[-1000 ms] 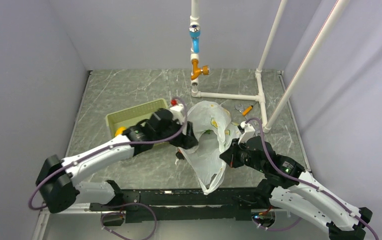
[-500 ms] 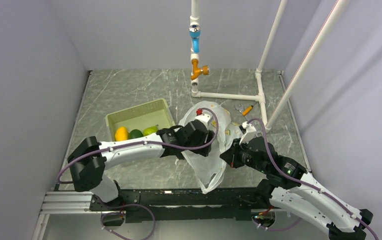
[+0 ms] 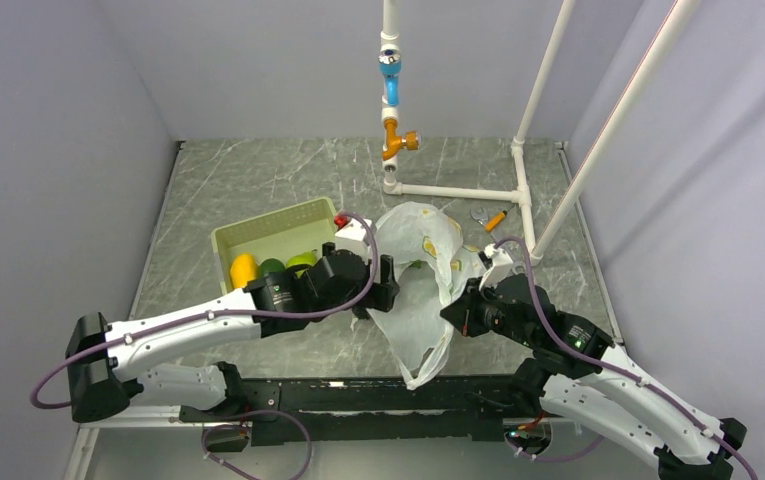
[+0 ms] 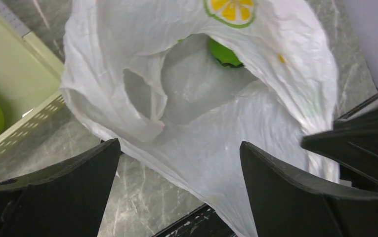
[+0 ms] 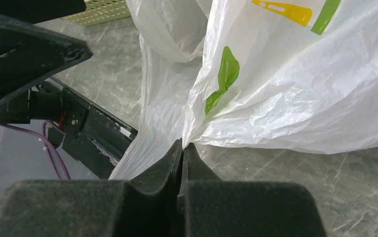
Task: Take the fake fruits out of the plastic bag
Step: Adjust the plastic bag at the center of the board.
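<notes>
The plastic bag (image 3: 418, 290) lies on the table (image 3: 258, 170) about midway across, between the two arms, with one end reaching the near edge. One fruit (image 4: 224, 53) sits inside it, toward the far side. The basket (image 3: 258, 228) stands just left of the bag, its right corner against the bag's side. Three fruits (image 3: 272, 268) lie in a row in the basket's near end. The left gripper (image 4: 178, 145) hangs before the bag's mouth, right of the basket. The right gripper (image 5: 182, 145) is at the bag's right edge, with a fold between its fingers. A pipe frame (image 3: 458, 190) stands behind the bag, with a small wrench and a screwdriver (image 3: 496, 220) beside it.
</notes>
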`<state>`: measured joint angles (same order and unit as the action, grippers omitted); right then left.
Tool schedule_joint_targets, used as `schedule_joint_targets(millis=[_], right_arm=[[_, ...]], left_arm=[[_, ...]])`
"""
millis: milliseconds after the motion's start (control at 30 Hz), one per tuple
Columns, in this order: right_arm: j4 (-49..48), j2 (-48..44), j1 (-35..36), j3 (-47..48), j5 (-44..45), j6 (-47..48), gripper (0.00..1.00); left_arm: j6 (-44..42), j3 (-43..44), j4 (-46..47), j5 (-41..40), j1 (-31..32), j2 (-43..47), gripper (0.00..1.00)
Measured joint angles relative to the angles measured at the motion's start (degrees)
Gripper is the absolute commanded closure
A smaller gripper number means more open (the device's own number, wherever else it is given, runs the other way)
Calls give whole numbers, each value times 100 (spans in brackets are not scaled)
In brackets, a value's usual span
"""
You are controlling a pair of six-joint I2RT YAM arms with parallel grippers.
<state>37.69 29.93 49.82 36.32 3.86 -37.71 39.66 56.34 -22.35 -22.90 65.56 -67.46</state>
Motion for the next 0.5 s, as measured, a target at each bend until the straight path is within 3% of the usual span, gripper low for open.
schedule_joint_targets(millis=[200,300,400,500], right_arm=[[44,0,0,-9,-13,-37,99],[98,-46,0,-13,-13,-116,97],[94,-168,0,-79,-44,-203,95],[79,-221,0,-208,-111,-289,88]], left_arm=[[378,-297,26,310,-621,-234,25],[468,-365,90,481,-776,-509,39],[466,-354,240,704,-811,-841,46],[437,-273,321,957,-885,-1178,69]])
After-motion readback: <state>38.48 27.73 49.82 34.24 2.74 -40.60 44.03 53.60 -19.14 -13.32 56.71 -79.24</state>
